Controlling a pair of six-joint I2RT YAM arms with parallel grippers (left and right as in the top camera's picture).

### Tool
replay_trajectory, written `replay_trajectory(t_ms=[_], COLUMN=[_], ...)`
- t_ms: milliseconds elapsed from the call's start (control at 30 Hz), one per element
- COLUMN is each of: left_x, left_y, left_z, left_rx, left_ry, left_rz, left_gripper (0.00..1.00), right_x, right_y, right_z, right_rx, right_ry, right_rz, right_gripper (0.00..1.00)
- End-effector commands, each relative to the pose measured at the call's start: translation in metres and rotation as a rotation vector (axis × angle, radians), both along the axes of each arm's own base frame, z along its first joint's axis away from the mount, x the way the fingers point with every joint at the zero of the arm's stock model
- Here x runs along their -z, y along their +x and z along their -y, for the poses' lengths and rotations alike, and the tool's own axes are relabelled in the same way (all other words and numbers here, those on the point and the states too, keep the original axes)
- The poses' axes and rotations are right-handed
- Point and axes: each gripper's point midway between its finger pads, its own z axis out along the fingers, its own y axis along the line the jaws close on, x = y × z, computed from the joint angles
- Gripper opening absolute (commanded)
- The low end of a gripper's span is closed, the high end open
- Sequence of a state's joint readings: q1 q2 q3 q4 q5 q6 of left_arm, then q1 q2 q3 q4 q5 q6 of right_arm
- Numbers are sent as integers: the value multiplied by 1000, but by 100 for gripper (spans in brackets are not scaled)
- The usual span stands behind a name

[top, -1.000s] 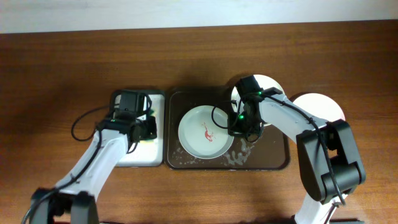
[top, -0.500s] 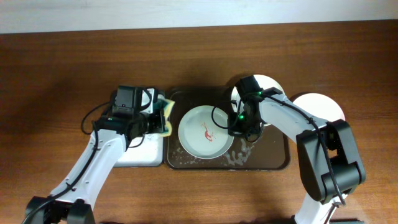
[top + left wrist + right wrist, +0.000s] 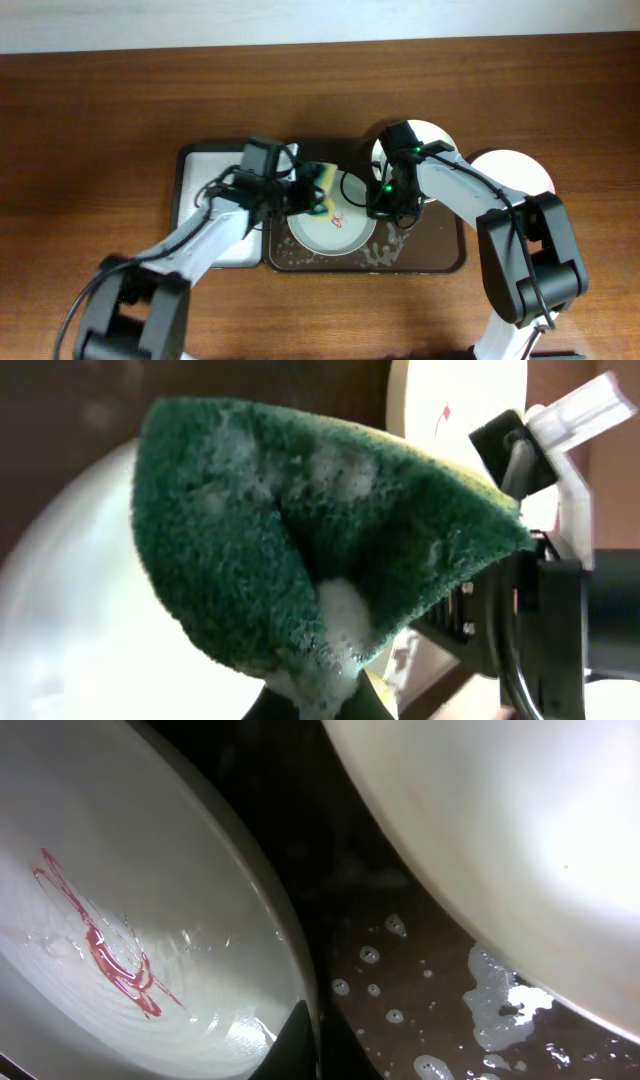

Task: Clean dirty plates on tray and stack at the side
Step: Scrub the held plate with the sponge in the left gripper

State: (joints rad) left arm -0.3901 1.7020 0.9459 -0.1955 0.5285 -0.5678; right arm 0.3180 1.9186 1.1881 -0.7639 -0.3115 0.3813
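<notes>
One plate (image 3: pixel 345 238) at scrub step | my left tool (image 3: pixel 300 192) clenches the sponge (image 3: pixel 318 190) above it | right tool (image 3: pixel 381 207) pinches its rim | next I lower onto the sauce squiggle (image 3: pixel 100 955).

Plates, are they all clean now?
Not yet: nothing is stacked. In hand: the left gripper holds a soapy sponge over the white plate, red squiggle on it, while the right gripper pinches its rim. To do: two white plates sit apart at the right; one shows a red mark, the other looks plain.
</notes>
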Motion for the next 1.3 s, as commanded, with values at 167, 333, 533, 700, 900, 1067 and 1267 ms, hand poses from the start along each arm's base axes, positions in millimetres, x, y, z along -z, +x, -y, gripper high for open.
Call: replay_trajectory(t_ms=[167, 333, 533, 700, 900, 1067, 1267], left_x=[28, 50, 74, 87, 96, 98, 76], left_y=[-17, -26, -15, -2, 1, -17, -43], left_z=[43, 50, 36, 7, -25, -34, -7], left_rx=[-3, 9, -49, -94, -97, -60, 64], left_ry=[-117, -67, 115, 309, 491, 537, 391], left_rz=[-202, -227, -119, -17, 29, -50, -159], left_gripper=[0, 0, 0, 0, 0, 0, 0], right_x=[3, 3, 3, 3, 3, 3, 3], right_y=[-4, -4, -4, -4, -4, -6, -6], right_z=[4, 4, 4, 4, 4, 5, 5], right_rx=[-17, -17, -17, -17, -17, -17, -17], right_ry=[-38, -37, -37, -37, -38, -40, -40], right_rz=[2, 1, 2, 1, 0, -6, -6], right_gripper=[4, 4, 4, 4, 4, 4, 4])
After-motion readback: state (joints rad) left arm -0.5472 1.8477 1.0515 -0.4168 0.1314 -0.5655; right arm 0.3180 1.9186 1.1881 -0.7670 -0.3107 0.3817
